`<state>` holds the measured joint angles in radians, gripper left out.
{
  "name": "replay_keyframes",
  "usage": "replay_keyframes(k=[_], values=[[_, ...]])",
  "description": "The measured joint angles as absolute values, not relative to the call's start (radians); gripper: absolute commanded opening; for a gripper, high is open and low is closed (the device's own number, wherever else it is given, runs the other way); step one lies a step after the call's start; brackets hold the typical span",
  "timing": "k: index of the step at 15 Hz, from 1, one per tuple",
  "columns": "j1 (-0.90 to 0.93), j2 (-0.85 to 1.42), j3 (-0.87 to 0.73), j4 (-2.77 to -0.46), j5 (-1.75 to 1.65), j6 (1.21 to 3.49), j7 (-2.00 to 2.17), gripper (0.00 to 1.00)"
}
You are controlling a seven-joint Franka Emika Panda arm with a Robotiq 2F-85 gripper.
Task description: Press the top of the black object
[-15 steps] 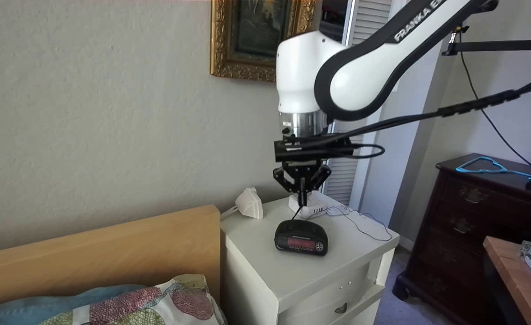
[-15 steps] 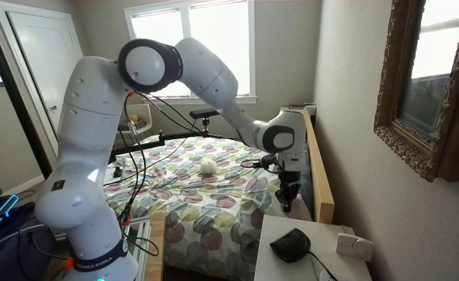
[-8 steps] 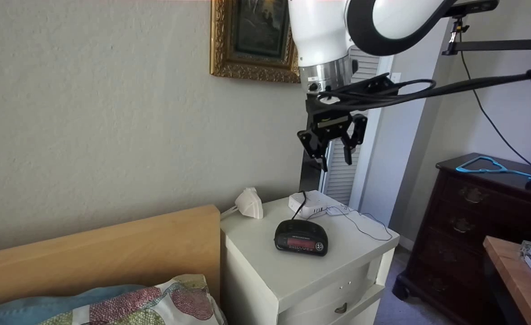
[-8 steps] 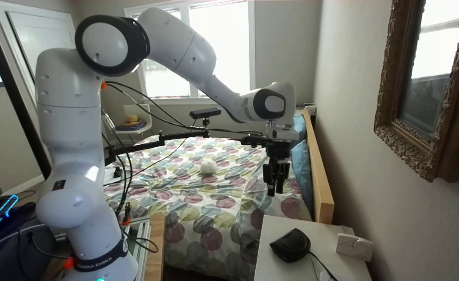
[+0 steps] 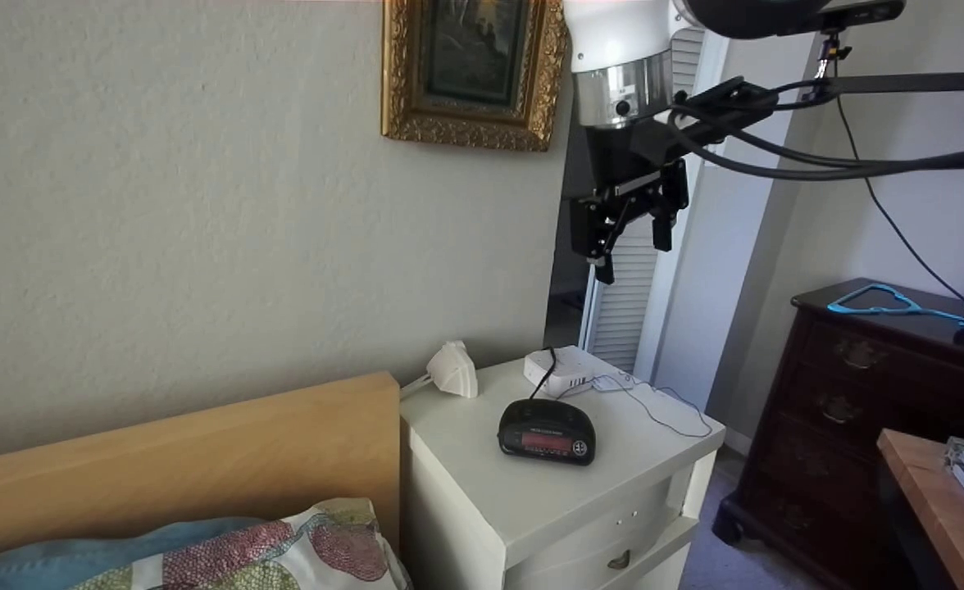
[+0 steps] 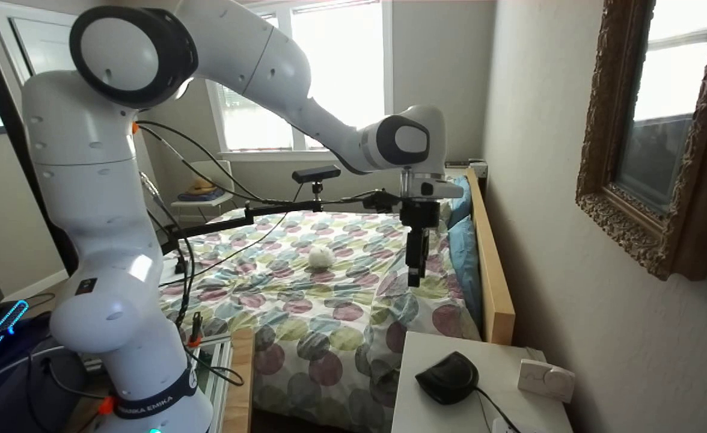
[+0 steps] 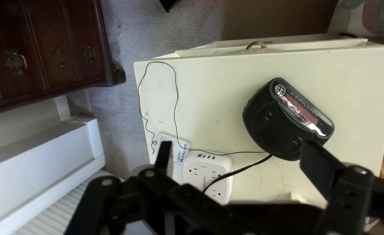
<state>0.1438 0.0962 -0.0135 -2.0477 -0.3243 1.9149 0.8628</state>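
Though apart, clock (image 5: 546, 431) below hand (image 5: 634, 256)

Blown-out window (image 6: 346, 78); soft grey shadows

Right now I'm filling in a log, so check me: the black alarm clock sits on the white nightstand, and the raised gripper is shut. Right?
Not quite: the raised gripper is open; the wrist view shows its jaws well apart. The black alarm clock does sit on the white nightstand.
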Motion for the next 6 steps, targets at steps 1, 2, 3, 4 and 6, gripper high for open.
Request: replay_keyframes(k=[1,2,3,4,6], values=[[0.136,0.087,-0.012,-2.054,-0.319,1.915,0.821,1.00],[0.132,0.081,-0.012,-2.059,-0.318,1.915,0.798,1.00],[0.130,0.076,-0.012,-2.064,-0.318,1.915,0.787,1.00],[0.130,0.074,-0.011,-2.066,-0.318,1.915,0.782,1.00],[0.130,0.074,-0.008,-2.066,-0.318,1.915,0.780,1.00]])
